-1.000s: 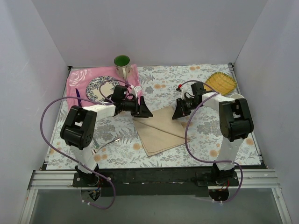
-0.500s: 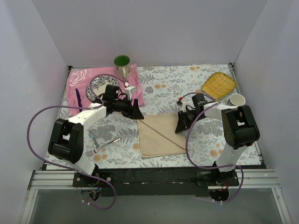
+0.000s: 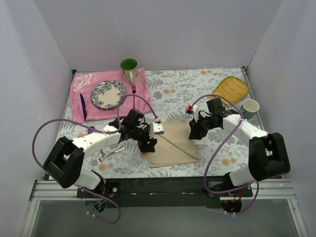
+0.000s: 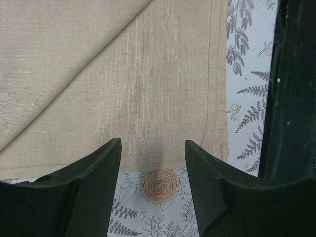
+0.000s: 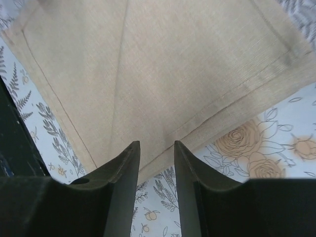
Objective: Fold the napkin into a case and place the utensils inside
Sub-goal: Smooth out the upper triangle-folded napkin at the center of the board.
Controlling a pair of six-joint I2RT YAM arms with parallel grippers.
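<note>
The beige napkin [image 3: 174,144] lies folded flat on the floral tablecloth, with a diagonal fold line across it. My left gripper [image 3: 149,144] hovers low at its left front edge, open, and the hem sits just beyond the fingertips [image 4: 114,148]. In the left wrist view the napkin [image 4: 123,74] fills the upper frame and the left gripper [image 4: 153,143] holds nothing. My right gripper [image 3: 194,134] is at the napkin's right back edge. In the right wrist view the right gripper [image 5: 157,144] is open over the layered hem of the napkin [image 5: 173,64]. A pale metal utensil [image 3: 109,152] lies left of the napkin, partly under my left arm.
A pink mat [image 3: 81,83] at the back left carries a patterned plate [image 3: 108,94], a purple fork [image 3: 133,89] and a dark purple utensil [image 3: 83,106]. A green cup [image 3: 129,66] stands behind it. A yellow woven dish [image 3: 232,88] and a blue-green cup with a white inside [image 3: 251,105] stand at the right.
My left arm swung from beside the pink mat down to the napkin's left front edge. My right gripper let go of its corner and opened. The napkin now lies flatter and squarer.
</note>
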